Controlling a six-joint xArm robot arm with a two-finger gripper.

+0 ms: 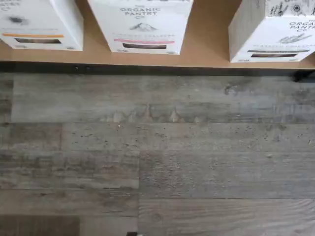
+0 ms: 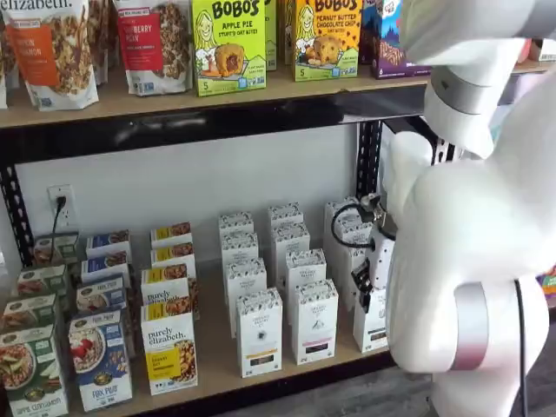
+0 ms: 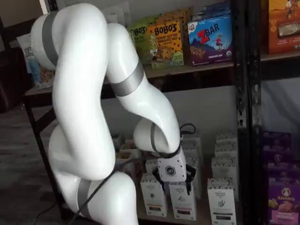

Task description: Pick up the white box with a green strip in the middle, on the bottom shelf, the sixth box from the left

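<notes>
The white box with the dark-greenish strip [image 1: 273, 35] stands at the front edge of the bottom shelf [image 1: 206, 55]. It also shows in both shelf views [image 3: 221, 200] [image 2: 372, 326], in one of them partly behind my arm. My gripper [image 3: 177, 185] hangs in front of the front row, before the neighbouring white box with a pink strip [image 1: 142, 27], to the left of the task's box and apart from it. It holds nothing. Its black fingers [image 3: 190, 182] show only from behind and side-on [image 2: 363, 282], so no gap can be judged.
A white box with an orange strip [image 1: 37, 22] stands further left. Rows of like white cartons [image 2: 287, 252] fill the shelf behind. Fox Pix and Purely Elizabeth boxes [image 2: 169, 347] stand to the left. A black upright [image 3: 243, 117] rises to the right. Grey plank floor [image 1: 157, 157] lies below.
</notes>
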